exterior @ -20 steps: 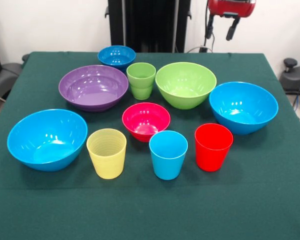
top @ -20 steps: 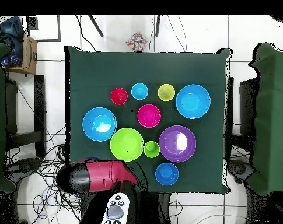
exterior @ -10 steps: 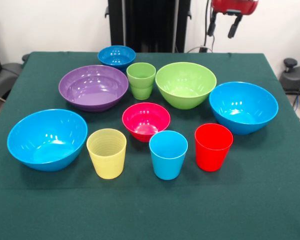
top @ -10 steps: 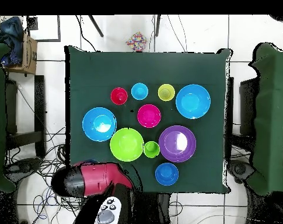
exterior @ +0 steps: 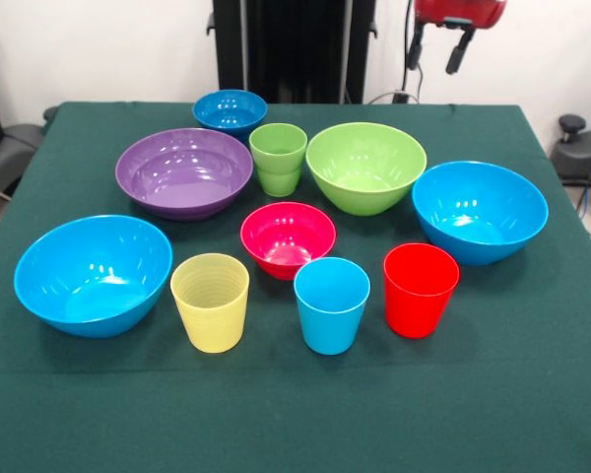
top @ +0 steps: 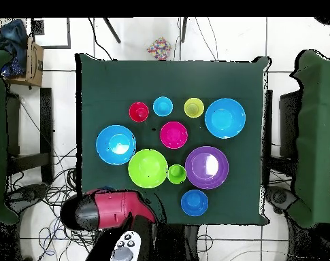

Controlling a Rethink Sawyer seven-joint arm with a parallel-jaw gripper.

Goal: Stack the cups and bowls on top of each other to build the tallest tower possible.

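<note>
All pieces stand singly on the green table (exterior: 532, 394); nothing is stacked. The back row holds the small dark blue bowl (exterior: 229, 108), purple bowl (exterior: 184, 169), green cup (exterior: 278, 158) and lime-green bowl (exterior: 365, 166). The pink-red bowl (exterior: 288, 236) is in the middle, with light blue bowls at the right (exterior: 480, 209) and left (exterior: 94, 273). The yellow cup (exterior: 210, 301), light blue cup (exterior: 331, 304) and red cup (exterior: 420, 289) stand in front. My gripper (exterior: 436, 51) hangs open and empty behind the table's far right edge, beyond the lime-green bowl.
The red arm (top: 116, 207) reaches over the table's bottom-left corner in the overhead view. The black pedestal (exterior: 295, 49) stands behind the dark blue bowl. Chairs (top: 317, 136) flank the table, and cables (top: 52, 197) lie on the floor.
The gripper has risen slightly toward the top edge in the front view. In the overhead view the arm has swung a little to the left. The cups and bowls have not moved.
</note>
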